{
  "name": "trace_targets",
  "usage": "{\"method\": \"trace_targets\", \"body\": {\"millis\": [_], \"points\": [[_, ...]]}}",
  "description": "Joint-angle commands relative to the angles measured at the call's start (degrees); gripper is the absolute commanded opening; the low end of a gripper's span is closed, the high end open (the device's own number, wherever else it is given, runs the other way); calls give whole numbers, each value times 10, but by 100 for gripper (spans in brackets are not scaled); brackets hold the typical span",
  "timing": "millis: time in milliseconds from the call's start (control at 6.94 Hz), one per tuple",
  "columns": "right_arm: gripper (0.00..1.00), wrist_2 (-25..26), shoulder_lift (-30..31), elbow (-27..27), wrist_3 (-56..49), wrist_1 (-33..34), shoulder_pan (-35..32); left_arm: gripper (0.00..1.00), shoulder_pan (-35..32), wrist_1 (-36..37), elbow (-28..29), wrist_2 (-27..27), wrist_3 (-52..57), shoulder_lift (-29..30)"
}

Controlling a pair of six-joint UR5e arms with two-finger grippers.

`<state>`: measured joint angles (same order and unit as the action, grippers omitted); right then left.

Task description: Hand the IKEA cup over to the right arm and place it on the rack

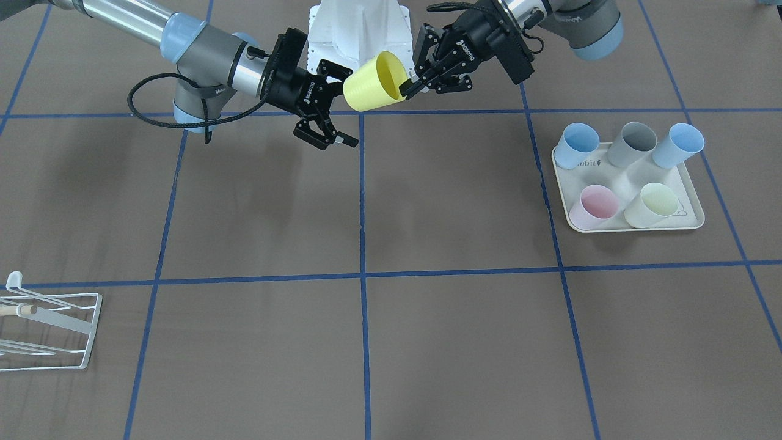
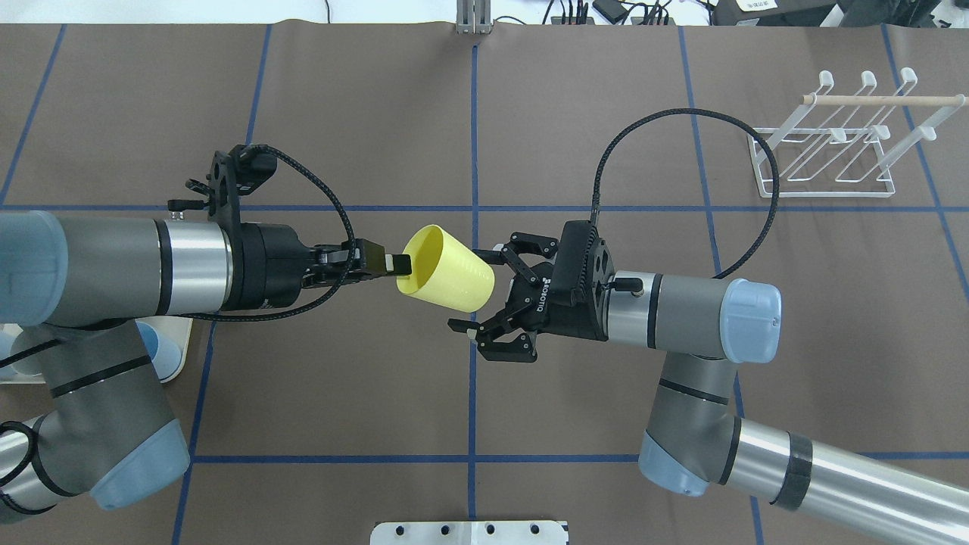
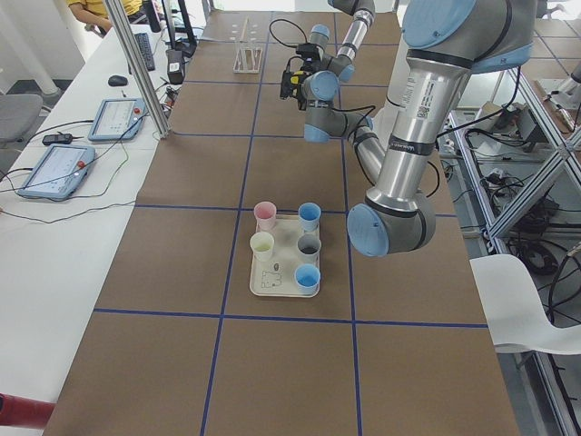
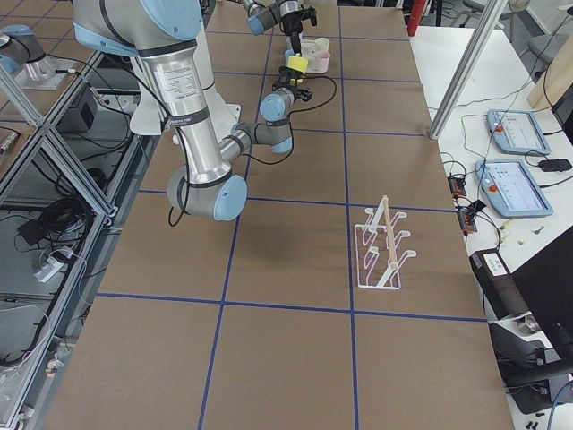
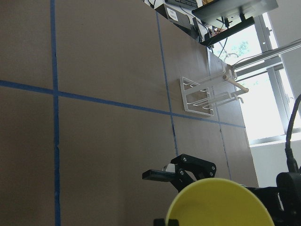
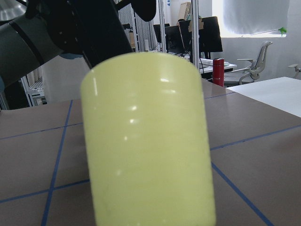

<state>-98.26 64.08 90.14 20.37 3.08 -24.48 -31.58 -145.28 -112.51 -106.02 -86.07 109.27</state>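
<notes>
You see the left arm, near, standing right of the tray; five cups upright on it. Rack at far end.

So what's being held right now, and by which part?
The left gripper pinches the yellow cup by its rim; the right gripper holds nothing.

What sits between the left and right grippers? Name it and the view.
The yellow cup, clearest in the overhead view: the left gripper pinches its rim, and the right gripper has its jaws spread open at its base.
</notes>
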Motion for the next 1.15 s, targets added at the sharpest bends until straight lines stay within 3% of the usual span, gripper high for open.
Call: {"method": "trace_targets", "body": {"millis": [0,865,1009], "points": [[99,0,0,1,-1,-4,1,0,1,0,18,1,0,9],[98,-1,-1,2,-1,-4,1,0,4,0,26,2,2,9],[89,0,-1,4,-1,-10,1,0,4,0,26,2,2,9]]}}
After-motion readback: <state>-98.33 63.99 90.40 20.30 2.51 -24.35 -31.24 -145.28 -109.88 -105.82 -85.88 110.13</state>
